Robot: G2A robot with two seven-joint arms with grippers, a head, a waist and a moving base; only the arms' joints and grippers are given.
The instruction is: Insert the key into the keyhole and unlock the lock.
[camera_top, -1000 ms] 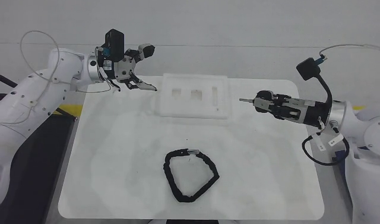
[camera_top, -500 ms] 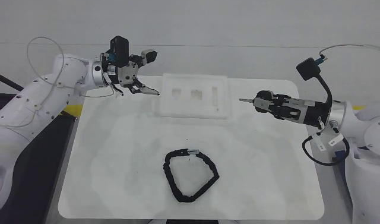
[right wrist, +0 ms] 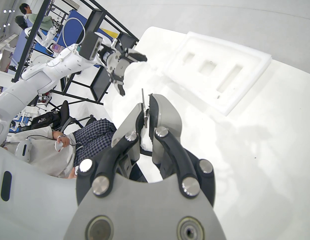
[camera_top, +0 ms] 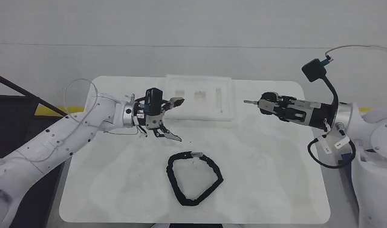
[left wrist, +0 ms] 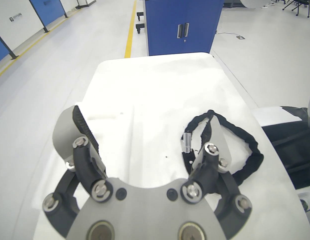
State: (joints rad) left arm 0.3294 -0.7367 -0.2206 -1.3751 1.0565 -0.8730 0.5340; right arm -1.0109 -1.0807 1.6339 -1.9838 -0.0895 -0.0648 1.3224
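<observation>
- Top view: the left gripper [camera_top: 175,119], fingers released and spread wide, hovers over the bench [camera_top: 272,167] between the foam tray [camera_top: 205,113] and the chain lock [camera_top: 195,179]. The right gripper [camera_top: 261,101] is well apart from the lock.
- Left wrist view: the chain lock [left wrist: 254,156] lies on the bench near one of the fingers [left wrist: 80,126].
- Right wrist view: the fingers [right wrist: 167,116] are clenched on the key [right wrist: 143,96], seemingly by its head.

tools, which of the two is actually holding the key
The right tool, shut on the thin metal key. The left tool, near the chain lock, is open and empty.

Robotics lab hall, blue cabinet [left wrist: 181,23], yellow floor line [left wrist: 130,36], partitions [left wrist: 25,13]
</observation>
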